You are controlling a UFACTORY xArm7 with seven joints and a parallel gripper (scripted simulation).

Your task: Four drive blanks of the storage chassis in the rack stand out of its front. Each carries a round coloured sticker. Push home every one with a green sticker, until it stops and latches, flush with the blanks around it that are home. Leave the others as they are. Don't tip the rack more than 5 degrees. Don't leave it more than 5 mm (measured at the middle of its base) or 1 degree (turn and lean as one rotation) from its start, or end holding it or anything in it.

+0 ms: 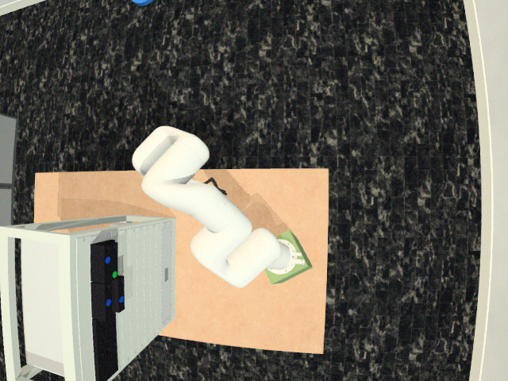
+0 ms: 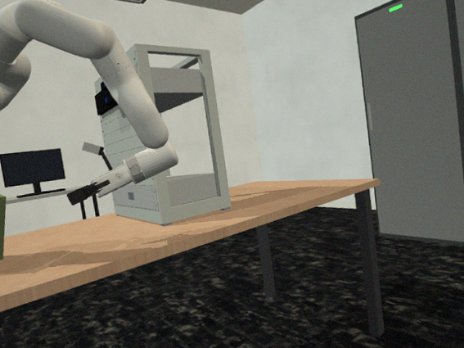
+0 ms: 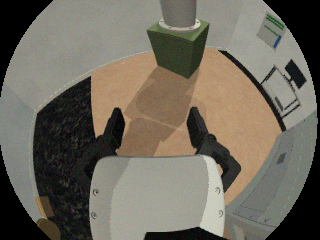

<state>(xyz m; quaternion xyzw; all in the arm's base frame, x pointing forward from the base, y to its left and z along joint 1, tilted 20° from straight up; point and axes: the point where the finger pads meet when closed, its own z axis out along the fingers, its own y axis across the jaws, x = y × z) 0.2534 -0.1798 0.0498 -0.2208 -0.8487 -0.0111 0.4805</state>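
My gripper (image 2: 73,196) hangs spread wide, holding nothing, low beside the rack (image 2: 212,118) — pointing away from it. The green-sticker blank (image 1: 114,274) sits high on the rack's front, so I must lift and turn toward it.

In the top view the rack (image 1: 123,223) stands on the surface (image 1: 246,320) at lower left, the arm's base block (image 1: 302,262) right of centre. The pincer (image 2: 74,197) hangs wide apart left of the rack in the exterior view.
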